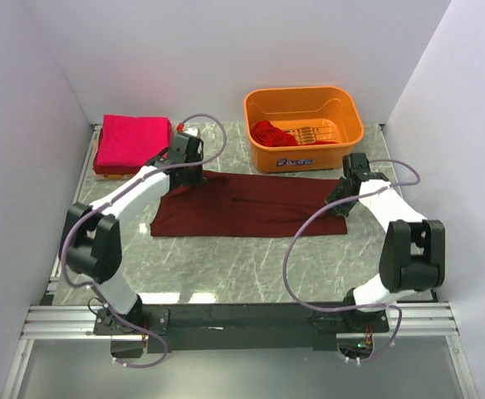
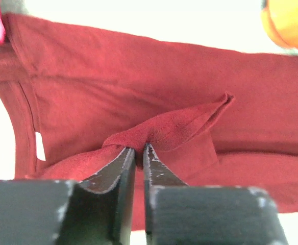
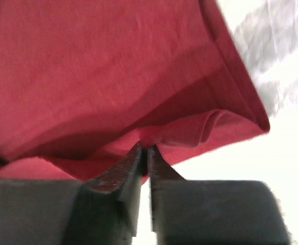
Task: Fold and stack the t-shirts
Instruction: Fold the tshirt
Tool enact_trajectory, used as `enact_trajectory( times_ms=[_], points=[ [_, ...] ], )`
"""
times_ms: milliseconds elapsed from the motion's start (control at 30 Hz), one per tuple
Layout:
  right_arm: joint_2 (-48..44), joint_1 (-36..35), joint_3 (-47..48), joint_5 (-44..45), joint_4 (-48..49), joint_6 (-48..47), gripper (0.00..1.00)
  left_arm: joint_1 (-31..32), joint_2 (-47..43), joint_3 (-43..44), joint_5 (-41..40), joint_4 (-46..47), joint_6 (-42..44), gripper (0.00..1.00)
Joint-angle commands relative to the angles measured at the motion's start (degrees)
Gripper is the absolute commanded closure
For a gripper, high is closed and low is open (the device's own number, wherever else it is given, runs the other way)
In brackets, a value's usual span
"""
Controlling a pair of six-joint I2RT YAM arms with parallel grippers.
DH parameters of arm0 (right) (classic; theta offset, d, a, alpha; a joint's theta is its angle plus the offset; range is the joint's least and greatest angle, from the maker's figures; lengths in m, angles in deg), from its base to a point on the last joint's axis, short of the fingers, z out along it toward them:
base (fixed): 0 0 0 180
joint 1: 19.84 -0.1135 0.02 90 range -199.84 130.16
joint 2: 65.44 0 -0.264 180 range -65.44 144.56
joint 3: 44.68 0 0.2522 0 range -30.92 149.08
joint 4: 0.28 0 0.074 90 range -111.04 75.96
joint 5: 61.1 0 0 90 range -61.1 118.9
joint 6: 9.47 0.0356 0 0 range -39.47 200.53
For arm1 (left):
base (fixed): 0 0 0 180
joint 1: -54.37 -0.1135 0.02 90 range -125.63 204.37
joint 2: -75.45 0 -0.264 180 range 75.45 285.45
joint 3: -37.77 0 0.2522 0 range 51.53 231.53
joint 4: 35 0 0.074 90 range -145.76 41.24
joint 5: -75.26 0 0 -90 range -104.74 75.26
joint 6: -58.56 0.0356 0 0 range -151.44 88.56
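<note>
A dark maroon t-shirt lies spread across the middle of the table. My left gripper is shut on a pinched fold of its far left part. My right gripper is shut on a fold at its right edge. A bright pink-red t-shirt lies folded at the back left. A brighter red t-shirt is crumpled inside the orange basket.
The orange basket stands at the back centre, just beyond the maroon shirt. White walls close in left, right and back. The metal rail with the arm bases runs along the near edge.
</note>
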Motion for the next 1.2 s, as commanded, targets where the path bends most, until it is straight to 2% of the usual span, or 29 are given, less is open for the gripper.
enact_trajectory(
  times_ms=[0, 33, 67, 100, 133, 167, 200, 267, 300, 333, 433, 567, 600, 733, 1000, 1167],
  points=[
    [3.3, 0.3, 5.2, 4.6, 3.8, 0.5, 0.8, -2.4, 3.1, 4.0, -1.7, 3.5, 2.1, 0.76],
    [4.5, 1.8, 5.7, 4.9, 4.1, -0.5, 0.59, -2.9, 5.4, 5.5, -1.5, 3.6, 1.8, 0.69],
    [5.3, 1.8, 7.0, 6.8, 3.8, -0.7, 0.51, -3.4, 6.7, 6.4, -1.2, 3.5, 1.7, 0.61],
    [5.7, 1.8, 7.5, 7.8, 3.7, -1.0, 0.46, -4.3, 7.8, 7.4, -0.9, 3.5, 1.7, 0.4],
    [6.2, 1.8, 7.9, 8.6, 4.2, -1.8, 0.38, -4.6, 9.5, 9.0, -0.7, 3.9, 1.6, 0.24],
    [6.2, 1.8, 8.2, 9.6, 4.2, -1.7, 0.37, -4.9, 10.3, 9.6, -1.5, 4.5, 1.5, 0.1],
    [5.8, 1.7, 8.7, 10.6, 4.2, -1.9, 0.36, -5.3, 10.7, 10.3, -1.8, 5.0, 1.3, 0.01],
    [3.2, 1.7, 7.3, 10.1, 5.0, -2.3, 0.32, -5.5, 11.7, 13.1, -1.7, 3.2, 0.0, 0.0],
    [2.0, 1.6, 6.4, 9.4, 5.6, -2.9, 0.27, -5.5, 11.4, 13.1, -1.0, 3.2, -0.4, 0.0],
    [-0.4, 1.5, 5.4, 7.6, 5.8, -3.7, 0.23, -5.5, 9.8, 11.3, -0.4, 3.6, -1.4, 0.0],
    [-4.5, -0.1, 1.1, 2.4, 7.1, -5.9, 0.2, -5.4, 4.3, 4.2, 2.5, 6.3, -5.4, 0.01],
    [-4.7, -5.1, -4.9, -2.6, 10.4, -7.6, 0.14, -4.7, -2.7, -5.5, 10.5, 12.6, -8.9, 0.01],
    [-4.1, -6.9, -5.2, -2.3, 11.1, -7.7, 0.14, -4.2, -4.3, -7.5, 13.5, 13.3, -9.3, 0.01],
    [1.0, -9.6, -5.0, 0.2, 15.1, -6.5, 0.14, -2.4, -4.9, -10.2, 17.3, 16.6, -10.7, 0.01],
    [10.4, -7.2, 2.5, 14.5, 16.8, -6.7, 0.14, -2.0, 2.3, -6.4, 13.1, 13.9, -9.9, 0.01],
    [12.0, -3.5, 5.1, 18.2, 16.4, -7.0, 0.14, -3.7, 8.1, -1.9, 10.0, 13.2, -8.1, 0.01]
  ],
)
